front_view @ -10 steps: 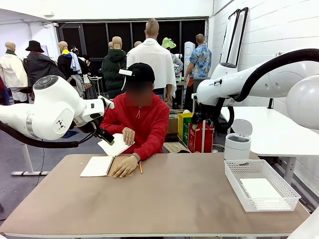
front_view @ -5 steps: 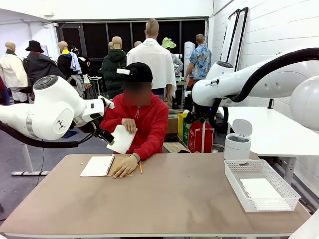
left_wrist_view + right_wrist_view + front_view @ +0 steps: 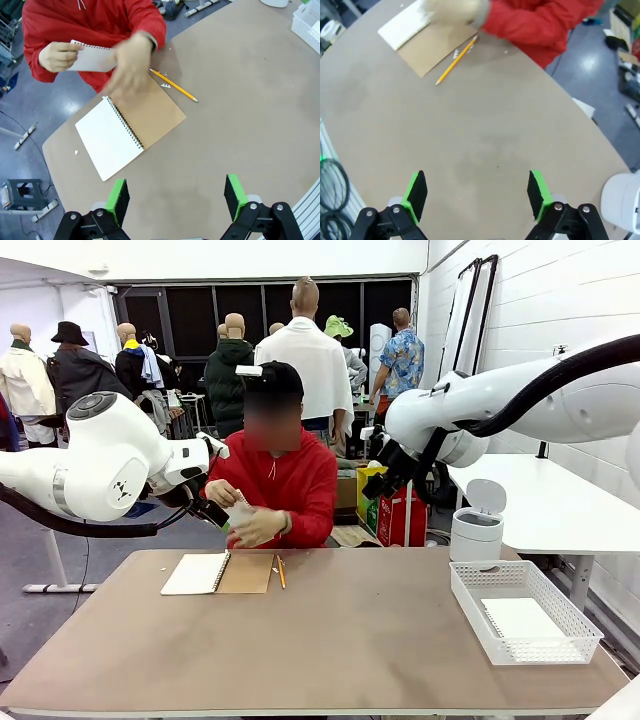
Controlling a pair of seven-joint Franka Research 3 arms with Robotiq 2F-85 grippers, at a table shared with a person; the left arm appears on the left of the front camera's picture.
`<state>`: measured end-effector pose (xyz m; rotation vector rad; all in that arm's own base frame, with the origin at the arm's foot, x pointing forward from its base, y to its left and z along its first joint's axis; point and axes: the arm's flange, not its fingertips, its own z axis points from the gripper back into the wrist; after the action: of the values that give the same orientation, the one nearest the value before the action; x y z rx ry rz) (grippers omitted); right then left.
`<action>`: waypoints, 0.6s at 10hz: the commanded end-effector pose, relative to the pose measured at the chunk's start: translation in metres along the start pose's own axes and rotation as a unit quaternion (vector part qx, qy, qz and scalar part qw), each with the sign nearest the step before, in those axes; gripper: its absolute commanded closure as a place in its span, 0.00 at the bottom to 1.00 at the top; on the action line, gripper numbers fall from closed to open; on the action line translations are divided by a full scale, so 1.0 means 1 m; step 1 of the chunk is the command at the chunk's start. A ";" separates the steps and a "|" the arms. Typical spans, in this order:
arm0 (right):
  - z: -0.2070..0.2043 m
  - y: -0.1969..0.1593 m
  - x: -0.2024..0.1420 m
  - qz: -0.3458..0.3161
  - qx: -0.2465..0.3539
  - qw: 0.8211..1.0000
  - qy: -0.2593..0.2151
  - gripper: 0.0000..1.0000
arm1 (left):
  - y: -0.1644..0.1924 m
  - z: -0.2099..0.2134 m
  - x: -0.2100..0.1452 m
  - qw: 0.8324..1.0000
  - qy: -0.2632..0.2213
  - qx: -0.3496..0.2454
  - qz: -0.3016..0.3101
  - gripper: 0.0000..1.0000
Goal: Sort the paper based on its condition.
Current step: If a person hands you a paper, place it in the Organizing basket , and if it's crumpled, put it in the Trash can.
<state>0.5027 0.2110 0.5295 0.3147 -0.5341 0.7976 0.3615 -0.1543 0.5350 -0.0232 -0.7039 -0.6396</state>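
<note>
left wrist view showed us the paper [image 3: 92, 57] held in the person's hands [image 3: 55, 56] above the table [image 3: 260, 100], beyond the open notebook [image 3: 127, 132] and pencil [image 3: 175, 86]. our left gripper [image 3: 176, 196] hung wide open, empty. our right gripper [image 3: 476, 192] too gaped, empty. another sheet lay in the basket [image 3: 575, 625].

I see one white sheet [image 3: 92, 58] held up in the person's hands above the worktop edge; another sheet [image 3: 520, 618] lies flat in the white basket [image 3: 470, 602].
</note>
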 end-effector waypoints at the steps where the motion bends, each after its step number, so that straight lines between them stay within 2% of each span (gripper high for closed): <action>1: 0.007 -0.001 -0.022 0.022 0.016 1.000 0.000 0.00 | 0.001 0.000 -0.001 1.000 0.001 -0.001 0.001 0.00; 3: 0.010 0.004 -0.027 0.027 0.015 1.000 0.000 0.00 | 0.001 0.000 -0.001 1.000 0.001 -0.001 0.001 0.00; 6: 0.008 0.002 -0.017 0.018 0.009 1.000 0.008 0.00 | 0.001 0.000 -0.001 1.000 0.001 -0.001 0.001 0.00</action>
<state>0.4870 0.1971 0.5274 0.3151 -0.5210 0.8378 0.3615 -0.1543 0.5350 -0.0232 -0.7039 -0.6396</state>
